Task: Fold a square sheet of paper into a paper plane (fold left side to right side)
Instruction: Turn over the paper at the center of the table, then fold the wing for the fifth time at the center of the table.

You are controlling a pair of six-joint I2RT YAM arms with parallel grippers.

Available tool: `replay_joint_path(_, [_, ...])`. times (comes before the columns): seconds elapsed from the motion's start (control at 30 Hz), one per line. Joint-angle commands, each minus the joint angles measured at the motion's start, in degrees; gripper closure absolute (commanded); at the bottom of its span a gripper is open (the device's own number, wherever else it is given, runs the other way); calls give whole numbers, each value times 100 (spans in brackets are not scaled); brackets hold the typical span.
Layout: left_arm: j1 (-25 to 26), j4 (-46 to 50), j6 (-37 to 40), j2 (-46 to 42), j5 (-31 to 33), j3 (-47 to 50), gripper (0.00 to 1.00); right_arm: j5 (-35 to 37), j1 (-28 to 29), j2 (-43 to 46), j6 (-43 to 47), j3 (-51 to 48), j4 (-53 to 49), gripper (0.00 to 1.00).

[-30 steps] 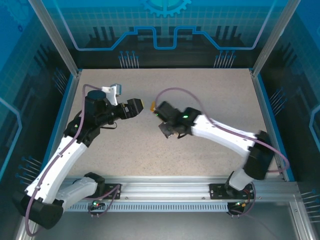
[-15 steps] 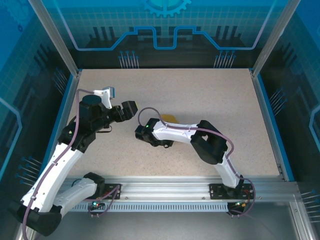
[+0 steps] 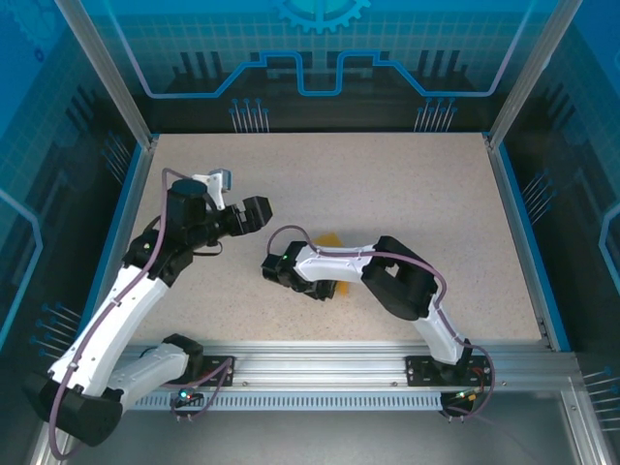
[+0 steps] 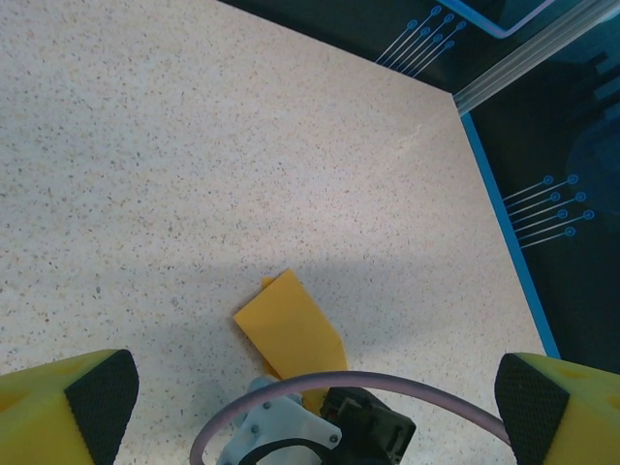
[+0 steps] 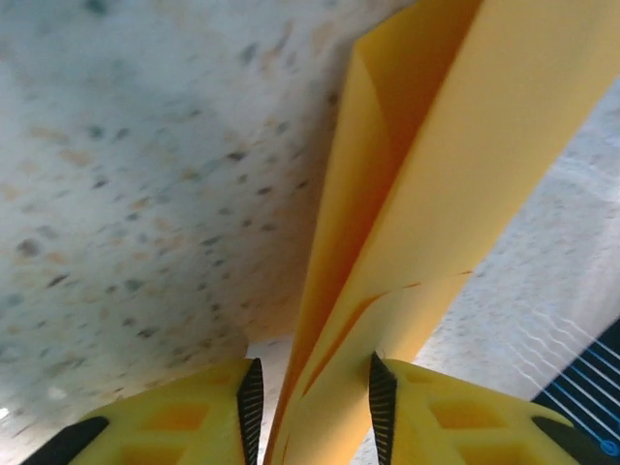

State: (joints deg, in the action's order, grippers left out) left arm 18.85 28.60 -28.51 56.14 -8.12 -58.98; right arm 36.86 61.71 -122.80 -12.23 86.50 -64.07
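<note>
Orange shows from above: the square sheet of paper [image 3: 330, 239], folded, sits near the middle of the speckled tabletop [image 3: 407, 184], mostly under the right arm [image 3: 334, 262], which reaches across to the left. Your left gripper [image 3: 260, 210] hangs near it, jaws wide, holding nothing.

From the left wrist, you see its yellow fingers [image 4: 68, 402] far apart at the frame's lower corners, the paper ahead between them.

From the right wrist, your right gripper [image 5: 315, 397] stands partly open, the folded paper between its pads [image 5: 250, 392], touching one; a sliver of gap shows beside the other.
</note>
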Motion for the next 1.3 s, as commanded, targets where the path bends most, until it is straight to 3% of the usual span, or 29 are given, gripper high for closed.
replay_joint_path(0.0, [-66,93,-73,86,-221,0,1,-617,-43,557,-16,-177,232,56])
replay_joint_path(0.3, [-196,-129,-483,725,-789,187,1,-1370,-172,1744,-312,-1066,923,39])
replay_joint_path(0.5, [-215,-901,-900,1391,-1477,632,5,-2008,-587,2710,-582,-1883,1706,36])
replay_joint_path(0.67, [-160,-1872,-1339,2110,-2138,1002,15,-2725,-1211,3875,-892,-2800,2776,31])
replay_joint_path(0.97, [314,-2648,-1534,3386,-2364,861,17,-4054,-2790,5945,-1956,-4737,4829,14])
replay_joint_path(1.1, [545,-2839,-1572,4000,-2426,586,18,-4554,-3315,6490,-2219,-5260,5202,6])
replay_joint_path(1.27, [766,-3054,-1641,4644,-2494,238,23,-4764,-3550,6762,-2249,-5525,5191,2])
